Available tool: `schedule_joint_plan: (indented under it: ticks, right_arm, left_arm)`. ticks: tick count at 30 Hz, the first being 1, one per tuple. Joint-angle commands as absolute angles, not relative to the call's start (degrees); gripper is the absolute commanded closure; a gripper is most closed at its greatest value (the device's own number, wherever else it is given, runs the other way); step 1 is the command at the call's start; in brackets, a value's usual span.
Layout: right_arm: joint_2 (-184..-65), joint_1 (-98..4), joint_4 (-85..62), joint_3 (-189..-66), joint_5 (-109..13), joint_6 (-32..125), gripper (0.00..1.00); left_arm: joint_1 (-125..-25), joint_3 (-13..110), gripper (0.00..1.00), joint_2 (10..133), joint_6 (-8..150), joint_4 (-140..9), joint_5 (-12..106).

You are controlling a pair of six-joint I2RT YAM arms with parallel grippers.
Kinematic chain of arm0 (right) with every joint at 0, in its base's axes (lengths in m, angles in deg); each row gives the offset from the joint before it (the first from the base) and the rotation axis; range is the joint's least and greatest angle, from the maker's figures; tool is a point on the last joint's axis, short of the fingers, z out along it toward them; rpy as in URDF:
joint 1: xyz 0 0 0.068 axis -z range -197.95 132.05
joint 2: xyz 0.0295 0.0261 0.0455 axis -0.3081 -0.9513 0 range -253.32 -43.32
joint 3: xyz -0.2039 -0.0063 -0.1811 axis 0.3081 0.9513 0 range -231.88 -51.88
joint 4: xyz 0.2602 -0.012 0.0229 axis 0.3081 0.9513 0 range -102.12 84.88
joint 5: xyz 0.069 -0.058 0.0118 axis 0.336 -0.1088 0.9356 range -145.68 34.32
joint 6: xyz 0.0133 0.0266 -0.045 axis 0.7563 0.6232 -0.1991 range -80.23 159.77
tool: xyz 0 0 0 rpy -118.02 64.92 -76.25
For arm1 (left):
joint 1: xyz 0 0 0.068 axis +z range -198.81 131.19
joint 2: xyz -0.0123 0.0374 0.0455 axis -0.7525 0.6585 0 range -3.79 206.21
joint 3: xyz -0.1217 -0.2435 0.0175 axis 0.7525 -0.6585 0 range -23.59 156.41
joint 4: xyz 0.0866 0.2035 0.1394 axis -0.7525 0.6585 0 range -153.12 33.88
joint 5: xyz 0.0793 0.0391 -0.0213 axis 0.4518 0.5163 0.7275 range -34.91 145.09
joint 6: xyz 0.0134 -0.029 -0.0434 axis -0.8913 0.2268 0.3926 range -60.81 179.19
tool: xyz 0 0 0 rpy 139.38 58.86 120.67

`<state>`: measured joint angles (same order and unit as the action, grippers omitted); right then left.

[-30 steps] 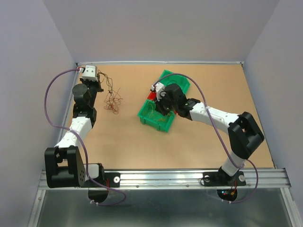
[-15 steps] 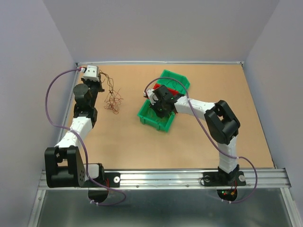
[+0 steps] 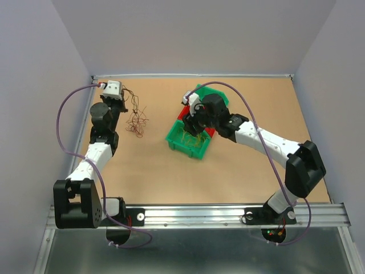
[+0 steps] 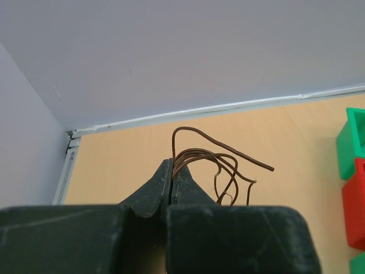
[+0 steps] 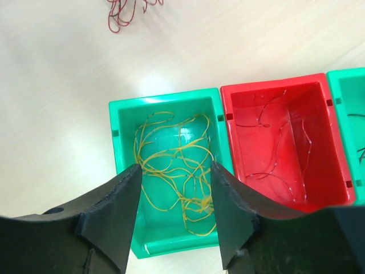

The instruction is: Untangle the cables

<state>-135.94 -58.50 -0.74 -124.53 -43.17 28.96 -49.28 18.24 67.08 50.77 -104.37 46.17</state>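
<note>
My left gripper (image 4: 172, 166) is shut on a bundle of thin brown cables (image 4: 219, 158) that arch out of its tips. From above, the left gripper (image 3: 121, 99) sits at the table's far left, and the red-brown tangle (image 3: 136, 121) trails from it onto the table. Over the nearest green bin (image 5: 120, 171) my right gripper (image 5: 175, 170) hangs open, holding nothing. A loose clump of yellow cables (image 5: 174, 165) lies in that bin. The right gripper (image 3: 191, 121) is just above the bin (image 3: 183, 146) in the top view.
A red bin (image 5: 319, 197) with thin red strands sits beside the green one. Another green bin (image 5: 351, 103) lies at the right edge. That same green bin (image 3: 215, 93) shows behind the right arm. A red-brown clump (image 5: 124, 12) lies on the table beyond the bins. Walls close the left and back.
The right gripper went from shut to open over the near green bin, and the arm swung back and up. The yellow cables now lie loose in the bin. The left gripper hardly moved.
</note>
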Motion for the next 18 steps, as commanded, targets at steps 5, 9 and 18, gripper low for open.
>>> schedule_joint_plan:
  ticks: [5,9,18]
  right_arm:
    - [-133.33,-58.82,-7.54,-120.18,-41.71,30.01,0.36]
    - [-131.57,-58.82,-11.14,-118.16,-35.15,27.65,0.22]
    - [-132.09,-61.27,-35.21,-112.27,-30.45,31.76,0.22]
  left_arm:
    - [-50.48,17.37,1.00,63.10,49.61,-108.12,44.55]
    - [-50.66,17.63,1.00,61.17,49.61,-106.98,43.14]
    - [-51.45,18.86,1.00,54.14,49.96,-100.91,34.27]
